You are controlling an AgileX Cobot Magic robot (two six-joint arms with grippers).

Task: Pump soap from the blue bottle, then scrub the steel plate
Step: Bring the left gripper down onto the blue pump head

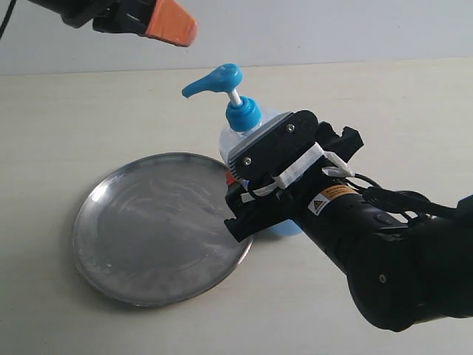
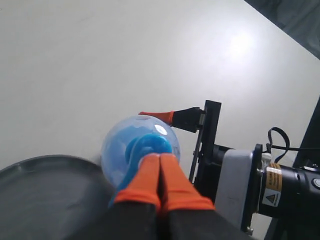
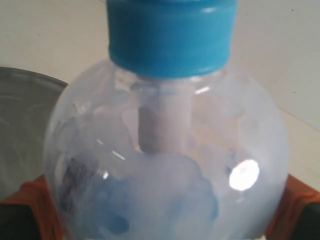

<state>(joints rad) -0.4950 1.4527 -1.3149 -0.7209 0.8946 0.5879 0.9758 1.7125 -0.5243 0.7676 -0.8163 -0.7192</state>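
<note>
While the right gripper (image 1: 244, 194) clamps the blue bottle (image 1: 247, 137), a clear plastic pump bottle with a bright blue head and collar, its orange pads (image 3: 35, 200) press against opposite sides of the round body. The bottle is held tilted above the pale beige table (image 1: 384, 103), just beside the right rim of the steel plate (image 1: 148, 237), a round, shallow grey metal dish. The arm hides whether the two touch. Light blue soap (image 3: 150, 200) shows inside the lower part of the bottle, clouding the plastic. The plate's dull surface carries pale streaks.

The left gripper (image 1: 171, 27) has its orange fingers pressed together with nothing between them. It hangs above the pump head, a little to its left in the exterior view, and is clear of it.

A yellow-orange warning sticker (image 1: 332, 197) with a triangle mark sits on the right arm's wrist; its small print is too fine to read. No lettering on the bottle can be made out.
</note>
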